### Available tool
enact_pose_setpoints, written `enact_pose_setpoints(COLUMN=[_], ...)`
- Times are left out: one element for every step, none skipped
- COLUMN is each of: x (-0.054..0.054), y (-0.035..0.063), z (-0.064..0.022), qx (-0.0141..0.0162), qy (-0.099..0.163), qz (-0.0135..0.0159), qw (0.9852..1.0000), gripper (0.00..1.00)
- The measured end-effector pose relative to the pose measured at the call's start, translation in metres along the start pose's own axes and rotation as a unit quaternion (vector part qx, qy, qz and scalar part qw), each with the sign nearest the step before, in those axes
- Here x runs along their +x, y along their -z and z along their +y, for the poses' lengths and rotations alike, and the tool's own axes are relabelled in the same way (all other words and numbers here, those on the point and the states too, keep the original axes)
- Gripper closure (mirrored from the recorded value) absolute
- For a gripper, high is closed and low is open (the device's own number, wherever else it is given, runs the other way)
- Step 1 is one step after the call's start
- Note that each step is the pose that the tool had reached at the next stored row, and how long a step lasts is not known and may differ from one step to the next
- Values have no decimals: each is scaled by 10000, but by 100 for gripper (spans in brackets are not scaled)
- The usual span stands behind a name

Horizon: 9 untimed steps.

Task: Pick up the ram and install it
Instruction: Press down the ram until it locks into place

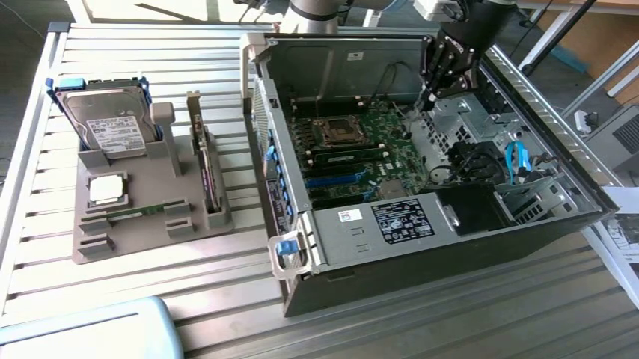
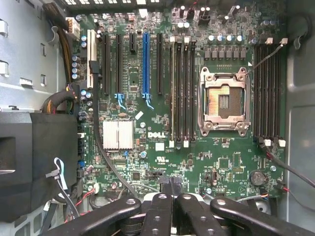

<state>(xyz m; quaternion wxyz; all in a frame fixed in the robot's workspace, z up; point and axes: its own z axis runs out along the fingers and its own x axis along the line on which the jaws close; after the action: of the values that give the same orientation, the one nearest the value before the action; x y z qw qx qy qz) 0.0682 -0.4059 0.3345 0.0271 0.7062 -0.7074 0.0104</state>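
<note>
Right now I see my claw (image 2: 172, 189) pinched fully closed, gripping nothing, hovering over the motherboard (image 2: 162, 113) inside the open case (image 1: 450, 217). My arm reaches down from the upper right. Farther left, another ram (image 1: 128, 214) stick lies in the grey holder (image 1: 150, 232).

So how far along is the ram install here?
Done: the ram has been picked up and set into a motherboard slot. In hand: nothing visible; the shut gripper hovers over the motherboard. Left: at most pressing the ram fully home.
</note>
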Motion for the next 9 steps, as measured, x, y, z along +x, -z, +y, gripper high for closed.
enact_pose_setpoints(x=[-1, -2, -3, -7, -15, -24, -34, -41, -60], y=[-13, -31, -49, -69, -87, -105, -125, -144, -200], z=[9, 43, 87, 132, 177, 216, 250, 272, 309], qx=[-1, 1, 2, 2, 1, 2, 2, 2, 2], qy=[-1, -1, 0, 0, -1, 0, 0, 0, -1], qz=[4, 5, 5, 5, 6, 6, 5, 4, 4], qw=[10000, 10000, 10000, 10000, 10000, 10000, 10000, 10000, 10000], gripper=[89, 89, 89, 89, 89, 89, 89, 89, 89])
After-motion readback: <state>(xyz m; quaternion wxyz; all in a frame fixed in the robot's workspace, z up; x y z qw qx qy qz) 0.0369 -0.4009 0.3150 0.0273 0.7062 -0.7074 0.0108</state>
